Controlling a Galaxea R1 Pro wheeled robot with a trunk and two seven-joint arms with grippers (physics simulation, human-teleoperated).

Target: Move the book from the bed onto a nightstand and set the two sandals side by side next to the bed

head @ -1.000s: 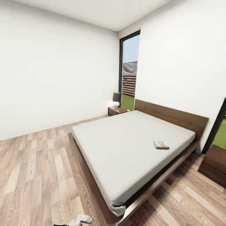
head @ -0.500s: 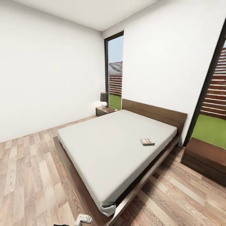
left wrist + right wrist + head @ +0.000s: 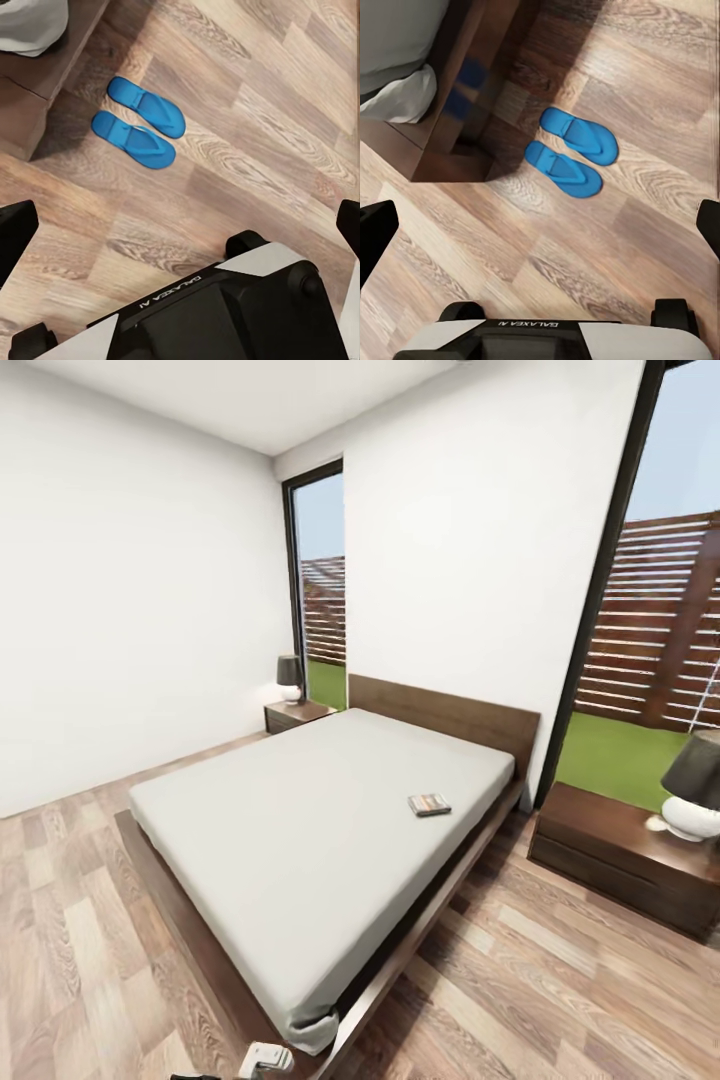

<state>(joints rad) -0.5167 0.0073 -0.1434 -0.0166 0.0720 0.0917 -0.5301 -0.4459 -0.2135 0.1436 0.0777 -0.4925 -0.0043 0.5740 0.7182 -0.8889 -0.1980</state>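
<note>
The book [image 3: 429, 805] lies flat on the pale mattress of the bed [image 3: 320, 830], near the side that faces the right window. A dark nightstand [image 3: 297, 713] stands at the bed's far side, and a second nightstand [image 3: 610, 845] stands on the near right. The two sandals [image 3: 146, 106] [image 3: 133, 139] lie side by side on the floor beside the bed frame's corner, and they show again as one sandal [image 3: 580, 135] beside the other sandal [image 3: 562, 169]. My left gripper [image 3: 180, 232] and right gripper [image 3: 540, 232] hang open above the floor, holding nothing.
Each nightstand carries a lamp [image 3: 289, 677] [image 3: 695, 792]. Tall dark-framed windows [image 3: 320, 590] flank the headboard [image 3: 445, 720]. Wood plank floor [image 3: 560, 980] runs around the bed. The robot's black and white base [image 3: 225, 307] sits below both grippers, close to the bed corner [image 3: 435, 150].
The head camera has swung to the right, so the bed and book sit further left in the picture. The right window and near nightstand with its lamp have come into view.
</note>
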